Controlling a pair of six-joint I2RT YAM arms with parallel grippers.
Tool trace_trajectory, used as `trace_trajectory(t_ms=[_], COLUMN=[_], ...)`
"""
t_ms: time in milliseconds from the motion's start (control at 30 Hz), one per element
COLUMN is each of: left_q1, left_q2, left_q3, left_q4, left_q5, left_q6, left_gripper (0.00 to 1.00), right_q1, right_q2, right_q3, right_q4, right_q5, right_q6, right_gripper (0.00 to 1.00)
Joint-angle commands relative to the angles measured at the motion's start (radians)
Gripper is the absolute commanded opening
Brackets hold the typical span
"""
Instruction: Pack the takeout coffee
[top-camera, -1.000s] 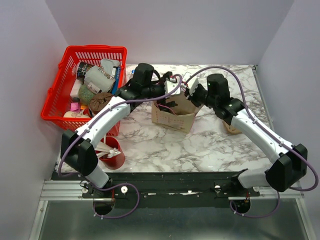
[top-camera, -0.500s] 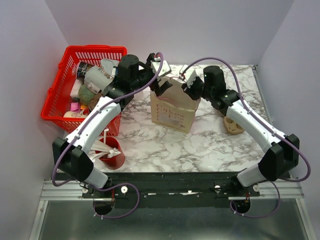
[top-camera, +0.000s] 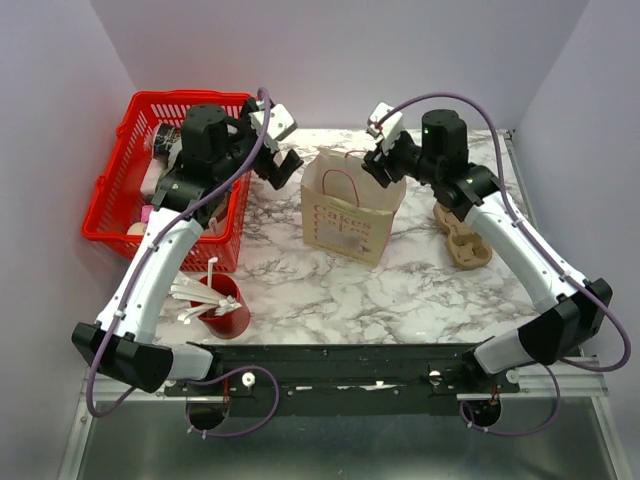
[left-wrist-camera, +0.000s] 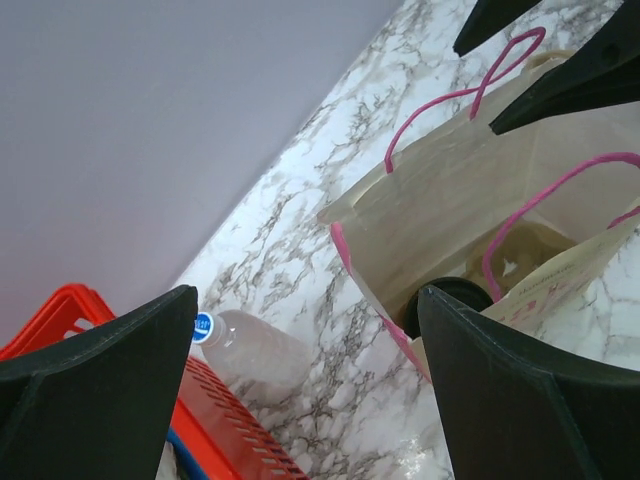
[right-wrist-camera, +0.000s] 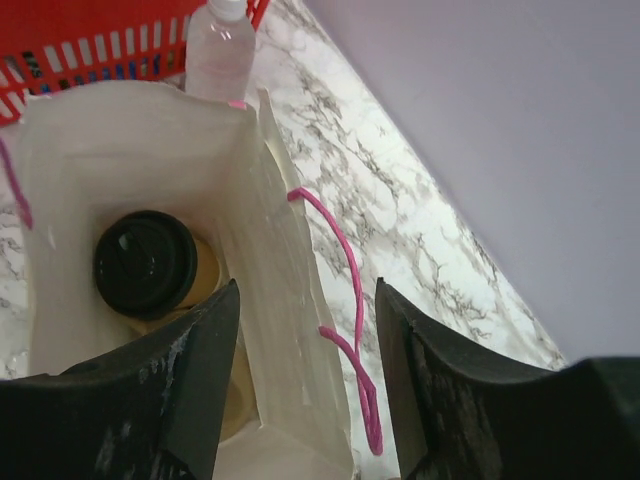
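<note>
The takeout coffee (right-wrist-camera: 145, 262), a tan cup with a black lid, stands inside the pale paper bag (top-camera: 350, 210) with pink handles at the table's middle. In the left wrist view its lid (left-wrist-camera: 450, 298) shows through the bag's mouth. In the top view the bag's walls hide it. My right gripper (top-camera: 385, 163) hovers open over the bag's right rim, with the bag wall (right-wrist-camera: 285, 300) and a pink handle (right-wrist-camera: 345, 290) below its jaws. My left gripper (top-camera: 277, 163) is open and empty, left of the bag by the basket.
A red basket (top-camera: 118, 195) full of items sits at the far left, with a clear bottle (left-wrist-camera: 250, 345) standing beside it. A red cup of white sticks (top-camera: 225, 312) stands near the front left. A brown pulp cup carrier (top-camera: 463, 240) lies right of the bag.
My right gripper has opened and risen off the bag's rim. My left arm has drawn back left toward the basket. The bag now stands upright on its own.
</note>
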Motion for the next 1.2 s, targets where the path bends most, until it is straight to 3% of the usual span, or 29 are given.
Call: trace_trajectory(t_ms=[0, 167, 400, 500, 667, 800, 833, 967, 1167], left_q1=[0.04, 0.106, 0.184, 0.201, 0.248, 0.282, 0.294, 0.304, 0.334], left_q2=[-0.025, -0.027, -0.043, -0.098, -0.201, -0.27, -0.29, -0.387, -0.448], left_q3=[0.038, 0.072, 0.097, 0.051, -0.025, -0.09, -0.103, -0.149, -0.155], left_q4=[-0.074, -0.087, -0.11, -0.096, -0.074, -0.09, -0.102, -0.146, -0.194], left_q5=[-0.066, -0.115, -0.128, -0.115, -0.094, -0.106, -0.118, -0.151, -0.117], left_q6=[-0.116, -0.287, -0.489, -0.52, -0.545, -0.534, -0.526, -0.493, -0.5], left_gripper=[0.99, 0.98, 0.99, 0.98, 0.98, 0.98, 0.98, 0.98, 0.98], right_q1=[-0.004, 0.008, 0.156, 0.231, 0.333, 0.449, 0.463, 0.52, 0.551], right_q2=[-0.059, -0.105, -0.163, -0.132, -0.044, 0.068, 0.105, 0.24, 0.446], right_q3=[0.08, 0.121, 0.045, 0.017, -0.058, -0.069, -0.055, 0.032, 0.182], right_q4=[-0.047, -0.083, -0.125, -0.137, 0.007, 0.178, 0.215, 0.346, 0.36], right_q5=[-0.087, -0.247, -0.521, -0.566, -0.618, -0.573, -0.563, -0.462, -0.325], right_q6=[0.044, 0.03, -0.005, 0.001, 0.052, 0.182, 0.296, 0.505, 0.674], right_gripper=[0.65, 0.67, 0.7, 0.67, 0.57, 0.46, 0.4, 0.4, 0.39])
